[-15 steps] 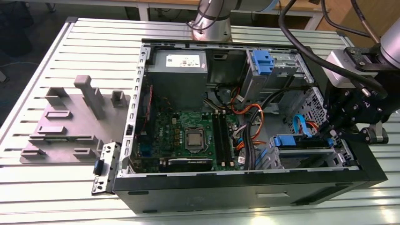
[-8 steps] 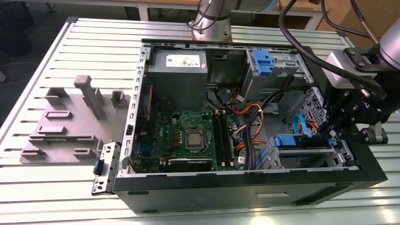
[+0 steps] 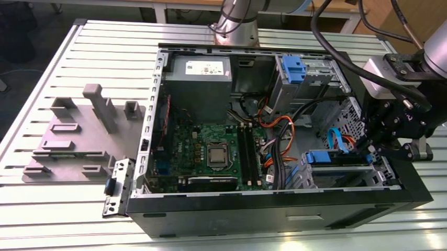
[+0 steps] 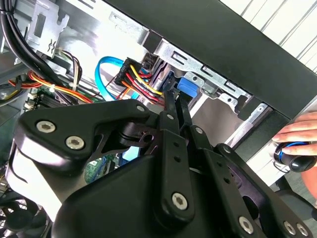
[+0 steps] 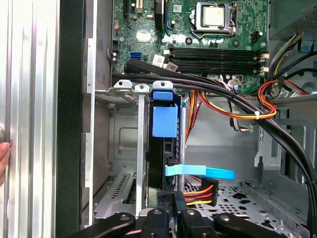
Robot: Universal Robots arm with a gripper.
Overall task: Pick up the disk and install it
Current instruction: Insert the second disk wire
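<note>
Disk [image 5: 164,121] stands on edge in the drive cage [image 5: 124,144] at the front corner of the computer case [image 3: 279,209], its blue carrier tab uppermost in the first wrist view. In the exterior view the same blue carrier [image 3: 325,157] shows in the cage near the case's front wall, toward the exterior view's right.

Gripper [image 4: 171,94]: fingers drawn narrow together, tips at the blue carrier's edge in the second wrist view; whether they actually clamp it cannot be told. First wrist view shows the finger bases [image 5: 171,210] in line with the disk's lower end.

A light-blue flat data cable [image 5: 198,172] crosses just beside the disk; red-yellow-black power wires [image 5: 198,193] lie under it. Thick black cables [image 5: 213,91] run across between disk and motherboard [image 5: 198,34]. Second wrist view shows a person's hand [image 4: 297,136] outside the case wall, on a dark round object. Exterior view alone shows the power-supply box [image 3: 199,78] in the far corner and a grey fixture block [image 3: 84,136] on the slatted table [image 3: 42,78].
</note>
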